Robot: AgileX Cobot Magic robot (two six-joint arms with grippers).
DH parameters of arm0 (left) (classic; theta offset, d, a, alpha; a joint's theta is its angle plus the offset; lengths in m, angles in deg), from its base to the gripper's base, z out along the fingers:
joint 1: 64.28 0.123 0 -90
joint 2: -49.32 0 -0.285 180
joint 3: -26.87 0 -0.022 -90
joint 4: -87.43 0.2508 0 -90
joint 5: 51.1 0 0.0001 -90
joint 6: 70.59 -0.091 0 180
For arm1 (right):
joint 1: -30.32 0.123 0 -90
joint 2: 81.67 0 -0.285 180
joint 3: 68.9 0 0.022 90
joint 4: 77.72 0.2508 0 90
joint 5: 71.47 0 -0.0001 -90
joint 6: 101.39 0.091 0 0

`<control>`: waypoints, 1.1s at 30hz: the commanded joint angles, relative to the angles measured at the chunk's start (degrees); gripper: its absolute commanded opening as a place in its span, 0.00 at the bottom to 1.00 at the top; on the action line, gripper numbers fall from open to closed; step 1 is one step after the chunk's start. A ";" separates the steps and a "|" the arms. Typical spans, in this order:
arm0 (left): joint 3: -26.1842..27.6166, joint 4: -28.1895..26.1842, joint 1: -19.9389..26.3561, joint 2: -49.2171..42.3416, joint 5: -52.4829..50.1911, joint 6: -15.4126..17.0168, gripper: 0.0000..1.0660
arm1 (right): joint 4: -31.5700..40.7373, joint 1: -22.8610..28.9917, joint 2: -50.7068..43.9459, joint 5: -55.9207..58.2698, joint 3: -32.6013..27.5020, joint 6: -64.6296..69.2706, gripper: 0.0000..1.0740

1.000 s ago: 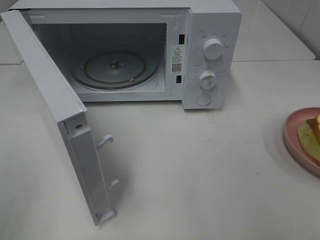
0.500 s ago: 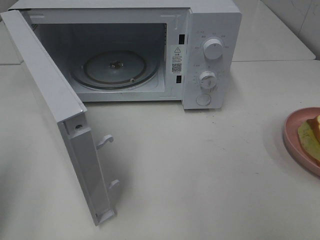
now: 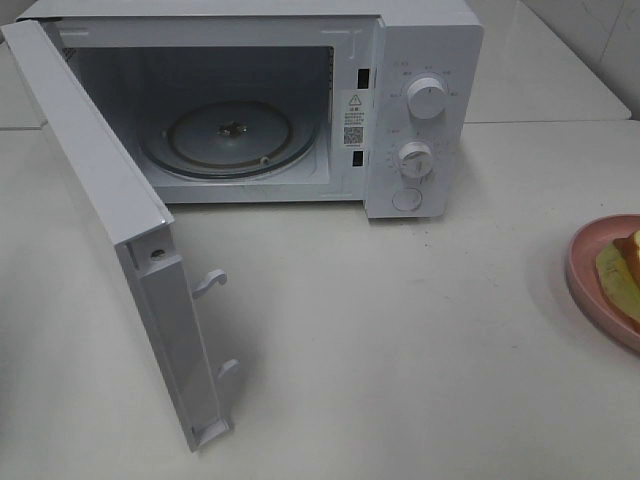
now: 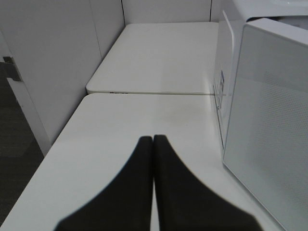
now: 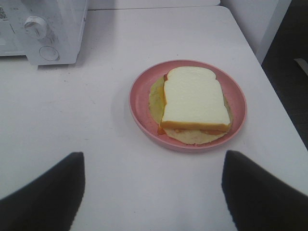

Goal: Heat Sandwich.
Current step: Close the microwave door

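The sandwich point(image 5: 192, 98), white bread over yellow-green filling, lies on a round pink plate point(image 5: 139, 103) on the white table. In the high view only a sliver of the sandwich point(image 3: 628, 262) and plate point(image 3: 585, 265) shows at the right edge. My right gripper point(image 5: 153, 156) is open and empty, its two dark fingers spread wide just short of the plate. In the left wrist view my left gripper point(image 4: 153, 140) is shut on nothing, hovering over the table beside the microwave's open door point(image 4: 269, 144). Neither gripper appears in the high view.
The white microwave point(image 3: 425, 110) stands at the back, its door point(image 3: 120, 220) swung wide toward the front left. Its glass turntable point(image 3: 230, 138) is bare. Two knobs point(image 3: 427, 98) and a button sit on the right panel. A table edge and drop lie left of the left gripper.
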 commanded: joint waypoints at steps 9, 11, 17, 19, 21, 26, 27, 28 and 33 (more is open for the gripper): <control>-0.11 22.12 -0.29 13.01 -17.30 18.85 0.00 | 0.17 -0.29 -1.49 -0.57 0.00 -0.57 0.70; -0.11 27.56 -0.29 15.70 -21.66 22.63 0.00 | 0.17 -0.29 -1.49 -0.57 0.00 -0.57 0.70; -0.11 33.12 -0.29 25.67 -33.46 26.01 0.00 | 0.17 -0.29 -1.49 -0.57 0.00 -0.57 0.70; -0.11 33.17 -0.29 26.70 -35.07 26.07 0.00 | 0.17 -0.29 -1.49 -0.57 0.00 -0.57 0.70; -0.11 33.40 -0.29 29.97 -38.85 27.16 0.00 | 0.17 -0.29 -1.49 -0.57 0.00 -0.57 0.70; -0.11 34.55 -1.32 33.17 -43.37 28.36 0.00 | 0.17 -0.29 -1.49 -0.57 0.00 -0.57 0.70; -0.11 34.55 -1.32 33.17 -43.37 28.36 0.00 | 0.17 -0.29 -1.49 -0.57 0.00 -0.57 0.70; 0.00 34.09 -2.35 33.58 -43.37 28.19 0.00 | 0.17 -0.29 -1.49 -0.57 0.00 -0.57 0.70; 0.00 29.56 -9.34 36.21 -43.20 23.26 0.00 | 0.17 -0.29 -1.49 -0.57 0.00 -0.57 0.70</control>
